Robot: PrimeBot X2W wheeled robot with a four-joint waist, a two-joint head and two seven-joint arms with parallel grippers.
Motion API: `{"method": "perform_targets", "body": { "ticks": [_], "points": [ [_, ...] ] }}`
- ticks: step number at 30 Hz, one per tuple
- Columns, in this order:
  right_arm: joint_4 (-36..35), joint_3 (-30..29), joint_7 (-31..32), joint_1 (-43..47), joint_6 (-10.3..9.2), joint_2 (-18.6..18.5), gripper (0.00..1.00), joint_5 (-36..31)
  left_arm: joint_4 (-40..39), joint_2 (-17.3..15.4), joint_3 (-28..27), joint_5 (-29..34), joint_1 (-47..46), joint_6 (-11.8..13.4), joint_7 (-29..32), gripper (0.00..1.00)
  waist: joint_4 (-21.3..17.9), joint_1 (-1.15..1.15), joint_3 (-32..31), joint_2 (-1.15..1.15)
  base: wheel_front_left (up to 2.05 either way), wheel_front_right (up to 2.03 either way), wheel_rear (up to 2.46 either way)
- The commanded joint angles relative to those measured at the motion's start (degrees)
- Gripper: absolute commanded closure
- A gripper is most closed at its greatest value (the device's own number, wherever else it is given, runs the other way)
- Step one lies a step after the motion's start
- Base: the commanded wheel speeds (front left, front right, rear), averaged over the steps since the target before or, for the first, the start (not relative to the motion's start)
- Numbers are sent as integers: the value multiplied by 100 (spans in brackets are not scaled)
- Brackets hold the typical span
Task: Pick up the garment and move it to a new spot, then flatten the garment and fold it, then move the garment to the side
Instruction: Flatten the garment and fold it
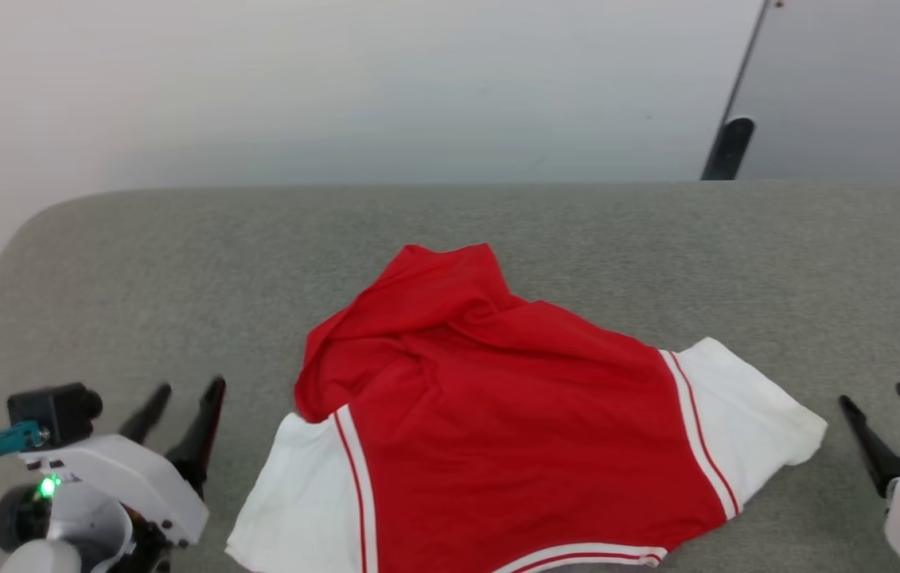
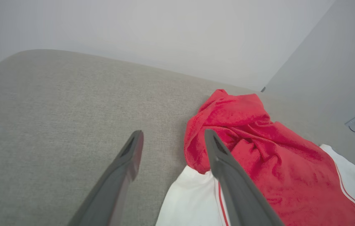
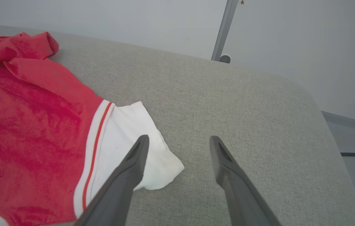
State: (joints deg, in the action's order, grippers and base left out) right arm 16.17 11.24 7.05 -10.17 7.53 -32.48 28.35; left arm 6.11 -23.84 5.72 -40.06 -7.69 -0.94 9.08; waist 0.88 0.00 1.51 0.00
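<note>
Left hand (image 1: 189, 386) (image 2: 173, 132): fingers spread, nothing between them, sitting over bare grey fabric-covered table (image 1: 139, 263). Right hand (image 1: 874, 394) (image 3: 180, 138): fingers also spread, nothing pinched, bare table between the tips. Garment (image 1: 513, 398) (image 2: 274, 157) (image 3: 33, 125) lies on the table between the two hands, clear of both in the head view. Nearest part is the striped red-and-white hem at the table's front edge. One white sleeve (image 1: 298, 485) sits just inboard of the left hand. The other white sleeve (image 1: 744, 414) (image 3: 127, 131) points toward the right hand, corner near its inner finger with a gap of table between. In the right wrist view that finger overlaps the sleeve corner; can't tell contact from there. Red body is mostly spread but wrinkled. Ahead of the left hand's fingertips and inboard, the far red part is bunched and folded over itself into a lump (image 1: 418, 294) (image 2: 224, 110). Beyond it is bare table out to the rounded far edge, then a pale wall (image 1: 338, 79). Far right, past the right hand, a slanted post with a dark foot (image 1: 728, 147) (image 3: 224, 28).
</note>
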Motion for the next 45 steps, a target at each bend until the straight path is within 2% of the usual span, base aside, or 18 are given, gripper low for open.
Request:
{"method": "perform_targets", "body": {
  "ticks": [1,5,8,11,13,16,21,23,29,34,37,45],
  "points": [
    [-167,-129,17,149,-8,134,0,-111,-106,-50,-19,-162,135,72,298,0,-132,0,-51,0,0,0,0],
    [-616,-347,148,375,-8,417,0,-318,-424,-139,-92,-741,283,437,1450,0,-232,0,-27,0,0,0,0],
    [-890,-462,306,494,-8,579,0,-412,-579,-225,-75,-1094,332,882,2410,0,-287,0,3,0,0,0,0],
    [-1148,-531,494,566,-8,725,0,-514,-720,-387,25,-1256,259,1359,3296,0,-332,0,47,0,0,0,0],
    [-1275,-575,577,582,-8,774,0,-554,-800,-580,177,-1201,163,1599,3832,0,-361,0,88,0,0,0,0],
    [-1394,-640,664,586,-8,839,0,-598,-815,-696,397,-1195,-31,1959,4515,0,-389,0,148,0,0,0,0],
    [-1486,-669,761,561,-8,925,0,-655,-665,-841,794,-1074,-364,2200,5255,0,-465,0,244,0,0,0,0],
    [-1520,-656,797,553,-8,954,0,-662,-581,-947,945,-969,-435,2220,5451,0,-499,0,278,0,0,0,0],
    [-1590,-665,851,502,-8,994,0,-638,-234,-1074,1303,-708,-684,1944,5556,0,-575,0,391,0,0,0,0],
    [-1634,-686,887,469,-8,996,0,-620,174,-1012,1486,-641,-777,1797,5587,0,-601,0,479,0,0,0,0],
    [-1675,-696,907,428,-8,993,0,-589,527,-898,1606,-575,-902,1606,5410,0,-623,0,570,0,0,0,0],
    [-1734,-684,1003,365,-8,1007,0,-499,1232,-644,1735,-595,-964,1365,5083,0,-647,0,710,0,0,0,0]
  ]
}}
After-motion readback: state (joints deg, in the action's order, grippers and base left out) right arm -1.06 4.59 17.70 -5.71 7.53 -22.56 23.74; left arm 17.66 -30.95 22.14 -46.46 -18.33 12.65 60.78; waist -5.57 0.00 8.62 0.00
